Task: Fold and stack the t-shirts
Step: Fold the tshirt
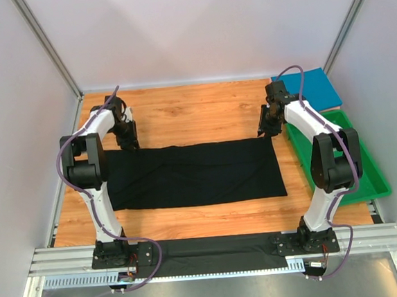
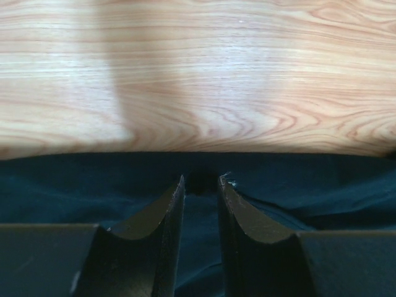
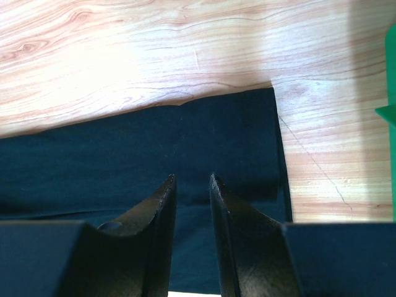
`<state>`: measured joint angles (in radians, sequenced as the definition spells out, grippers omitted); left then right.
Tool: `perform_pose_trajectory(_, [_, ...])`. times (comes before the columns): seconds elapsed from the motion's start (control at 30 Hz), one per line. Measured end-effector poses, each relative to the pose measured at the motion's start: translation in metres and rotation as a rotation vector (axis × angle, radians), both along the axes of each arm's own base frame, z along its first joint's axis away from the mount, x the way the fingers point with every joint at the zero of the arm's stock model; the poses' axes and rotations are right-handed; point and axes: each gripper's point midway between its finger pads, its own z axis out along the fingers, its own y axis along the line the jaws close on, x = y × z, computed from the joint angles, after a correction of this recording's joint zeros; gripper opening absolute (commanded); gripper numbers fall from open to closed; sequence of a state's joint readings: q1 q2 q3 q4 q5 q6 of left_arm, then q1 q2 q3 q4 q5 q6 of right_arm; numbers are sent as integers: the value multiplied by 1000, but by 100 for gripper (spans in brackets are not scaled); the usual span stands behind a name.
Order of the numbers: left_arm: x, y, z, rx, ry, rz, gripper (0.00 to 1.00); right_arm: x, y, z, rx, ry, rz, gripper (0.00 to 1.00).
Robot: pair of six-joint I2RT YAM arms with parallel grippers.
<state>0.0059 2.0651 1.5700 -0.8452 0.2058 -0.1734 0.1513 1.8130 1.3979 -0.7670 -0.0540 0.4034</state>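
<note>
Status of work: black t-shirt lies flat mid-frame on the tabletop, already reduced to a long band running left to right. You will find the teal-blue t-shirt folded at upper right, at the far end of the green tray.

Left hand sits at the band's upper-left corner. Its fingers are parted by a narrow gap with a dark hump of cloth between the tips; whether it actually grips cannot be told. Right hand sits over the upper-right corner, fingers likewise slightly spread, cloth flat beneath, nothing visibly pinched.

Handling assessment: the fabric is light, limp and layered. It will likely sag and drag, and the layers may slide apart if you catch only the top one. Take hold at the two far corners, through all layers at the edge, with both hands together. Keep the span between them taut so the next fold lands square. Watch the edge at frame right, which lies just beside the tray.
</note>
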Motion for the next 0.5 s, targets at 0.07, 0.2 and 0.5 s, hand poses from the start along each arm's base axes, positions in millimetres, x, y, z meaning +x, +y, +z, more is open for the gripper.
perform_pose_trajectory(0.07, [0,2,0,12,0,3,36,0,0,0,0,0,0,30])
perform_pose_trajectory(0.2, [0,5,-1,30,1,7,36,0,0,0,0,0,0,30])
perform_pose_trajectory(0.5, [0,3,0,28,0,4,30,0,0,0,0,0,0,30])
